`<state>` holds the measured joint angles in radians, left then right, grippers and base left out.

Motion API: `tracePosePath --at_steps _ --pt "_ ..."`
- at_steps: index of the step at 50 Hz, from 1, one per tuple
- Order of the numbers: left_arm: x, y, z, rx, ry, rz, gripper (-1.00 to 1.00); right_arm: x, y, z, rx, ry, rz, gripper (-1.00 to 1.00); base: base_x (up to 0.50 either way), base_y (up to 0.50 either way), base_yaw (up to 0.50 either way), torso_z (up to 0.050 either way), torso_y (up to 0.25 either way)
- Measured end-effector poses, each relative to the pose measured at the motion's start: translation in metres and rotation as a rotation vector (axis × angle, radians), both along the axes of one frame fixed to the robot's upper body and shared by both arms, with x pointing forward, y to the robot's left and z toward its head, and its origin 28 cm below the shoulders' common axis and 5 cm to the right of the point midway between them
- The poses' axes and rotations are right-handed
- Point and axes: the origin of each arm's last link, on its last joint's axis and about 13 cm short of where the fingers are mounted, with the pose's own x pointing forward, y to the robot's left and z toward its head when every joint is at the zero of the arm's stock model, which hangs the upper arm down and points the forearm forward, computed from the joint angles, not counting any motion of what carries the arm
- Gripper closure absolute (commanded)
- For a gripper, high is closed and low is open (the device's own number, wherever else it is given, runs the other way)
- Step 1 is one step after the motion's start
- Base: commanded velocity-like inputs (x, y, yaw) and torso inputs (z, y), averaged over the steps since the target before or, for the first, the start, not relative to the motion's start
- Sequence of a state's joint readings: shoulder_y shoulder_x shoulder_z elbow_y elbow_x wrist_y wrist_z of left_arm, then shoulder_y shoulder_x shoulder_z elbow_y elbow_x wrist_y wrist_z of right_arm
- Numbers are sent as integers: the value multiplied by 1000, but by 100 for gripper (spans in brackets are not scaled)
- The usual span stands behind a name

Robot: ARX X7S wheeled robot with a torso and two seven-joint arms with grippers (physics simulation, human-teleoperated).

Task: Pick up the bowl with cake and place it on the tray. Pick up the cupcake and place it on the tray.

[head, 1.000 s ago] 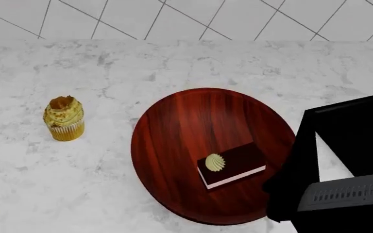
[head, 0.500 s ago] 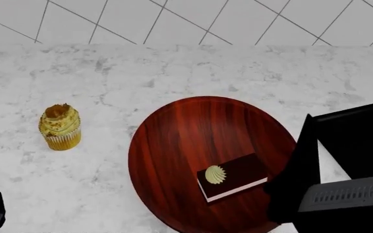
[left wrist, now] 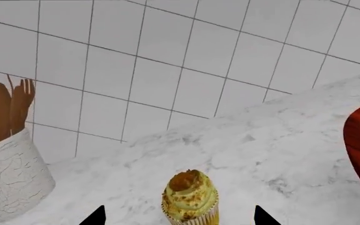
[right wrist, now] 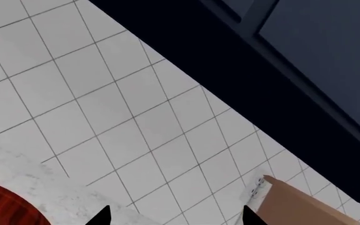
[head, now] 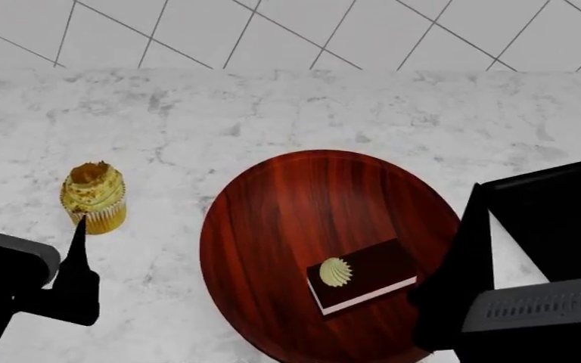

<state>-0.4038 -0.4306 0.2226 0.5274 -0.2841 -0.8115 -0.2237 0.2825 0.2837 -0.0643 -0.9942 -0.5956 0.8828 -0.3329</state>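
Observation:
The yellow cupcake [head: 94,195] stands on the marble counter, left of the wide reddish-brown bowl [head: 285,215]. The chocolate cake [head: 363,274] with its cream swirl lies in the bowl's near right part. My left gripper [head: 26,212] is open just short of the cupcake. In the left wrist view the cupcake [left wrist: 190,196] sits centred between the two spread fingertips of that gripper [left wrist: 178,217]. My right gripper [right wrist: 176,216] is open with nothing in it and faces the tiled wall. The right arm [head: 538,257] hangs by the bowl's right rim. The tray is partly in view.
A white crackled crock [left wrist: 11,180] holding wooden utensils stands by the wall beyond the cupcake. A tan box-like thing [right wrist: 299,206] and a dark overhead cabinet [right wrist: 261,70] show in the right wrist view. The tiled wall [head: 290,30] closes the counter's far edge.
My left gripper has come up from the lower left corner toward the cupcake, one finger now beside its wrapper. The head view tilted slightly earlier. Bowl, cake and right arm stayed put.

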Motion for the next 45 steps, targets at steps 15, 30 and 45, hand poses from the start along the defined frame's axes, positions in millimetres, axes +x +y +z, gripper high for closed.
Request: tracePosePath --at_steps 15,30,45 --pt "32 -8 -13 -70 135 37 -100 0 0 1 3 -2 8 -100 0 0 0 0 0" --pt "46 -16 -23 -65 205 49 -100 -3 -1 0 10 1 10 -100 0 0 0 0 0" --pt "60 -20 -34 -52 236 71 -100 -6 0 1 14 6 11 -100 0 0 0 0 0"
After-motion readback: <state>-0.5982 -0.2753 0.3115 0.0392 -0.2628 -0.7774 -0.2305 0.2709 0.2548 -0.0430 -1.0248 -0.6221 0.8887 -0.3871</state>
